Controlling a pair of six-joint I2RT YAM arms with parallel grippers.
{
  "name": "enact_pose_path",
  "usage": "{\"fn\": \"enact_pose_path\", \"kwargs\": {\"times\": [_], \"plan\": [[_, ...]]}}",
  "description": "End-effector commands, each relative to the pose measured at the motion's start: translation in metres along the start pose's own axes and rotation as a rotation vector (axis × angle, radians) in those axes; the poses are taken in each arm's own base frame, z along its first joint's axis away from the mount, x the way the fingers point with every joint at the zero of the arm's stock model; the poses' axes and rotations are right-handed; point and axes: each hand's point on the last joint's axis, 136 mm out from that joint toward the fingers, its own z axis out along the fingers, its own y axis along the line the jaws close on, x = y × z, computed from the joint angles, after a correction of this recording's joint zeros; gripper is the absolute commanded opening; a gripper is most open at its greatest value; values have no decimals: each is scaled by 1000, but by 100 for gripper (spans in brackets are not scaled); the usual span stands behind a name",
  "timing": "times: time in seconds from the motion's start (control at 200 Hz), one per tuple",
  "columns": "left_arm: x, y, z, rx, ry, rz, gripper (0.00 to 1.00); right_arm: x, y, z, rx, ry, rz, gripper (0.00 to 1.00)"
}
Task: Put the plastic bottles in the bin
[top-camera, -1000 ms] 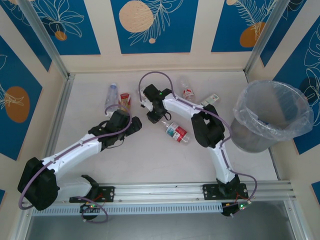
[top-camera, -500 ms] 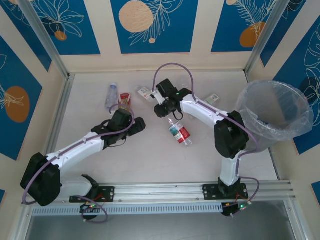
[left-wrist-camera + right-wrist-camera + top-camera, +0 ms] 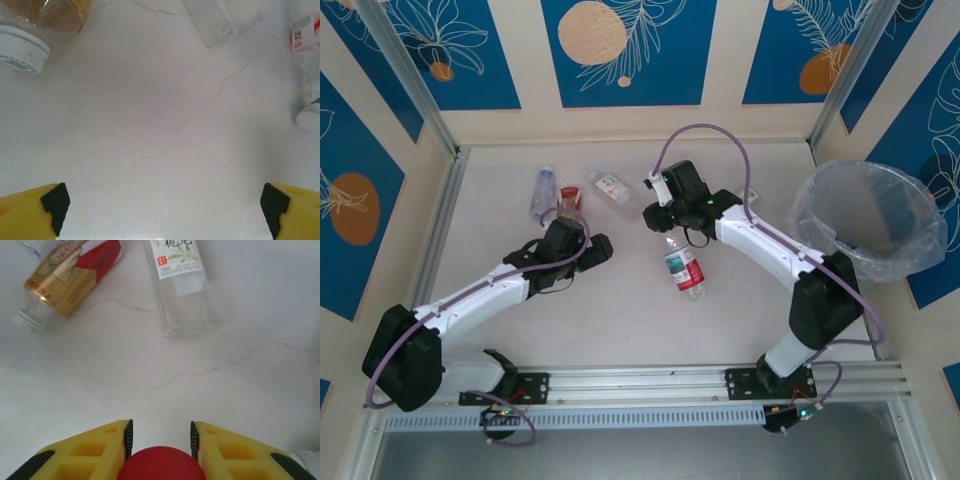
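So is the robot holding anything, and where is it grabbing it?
The right gripper pinches a clear plastic bottle with a red label by its red cap. The open left gripper holds nothing.

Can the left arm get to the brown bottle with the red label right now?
Probably yes. The left gripper is open and the brown bottle lies just ahead, slightly to its left, with bare table between. The right gripper is off to the side, shut on another bottle's red cap.

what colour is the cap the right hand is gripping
Red. The cap shows best in the right wrist view, pinched in the right hand.
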Motion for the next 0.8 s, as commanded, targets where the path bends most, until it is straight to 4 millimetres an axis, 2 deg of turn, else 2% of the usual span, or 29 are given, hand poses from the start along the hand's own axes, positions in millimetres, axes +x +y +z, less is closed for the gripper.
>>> {"fn": "enact_pose_path", "kwargs": {"times": [0.0, 0.23, 0.385, 0.485, 0.635, 0.795], "plan": [[-5, -1, 2, 6, -4, -21, 99, -24, 2, -24, -32, -123, 51, 0], [-4, -3, 5, 10, 4, -26, 99, -26, -4, -50, -79, -168, 111, 0], [-3, -4, 6, 10, 11, -25, 99, -32, -12, -75, -67, -239, 110, 0], [-2, -3, 7, 9, 15, -29, 99, -38, -11, -95, -58, -287, 76, 0], [-2, -3, 7, 9, 17, -30, 99, -44, -30, -127, 36, -357, 53, 0], [-1, -4, 8, 10, 19, -32, 99, -57, -39, -172, -27, -475, 101, 0]]}}
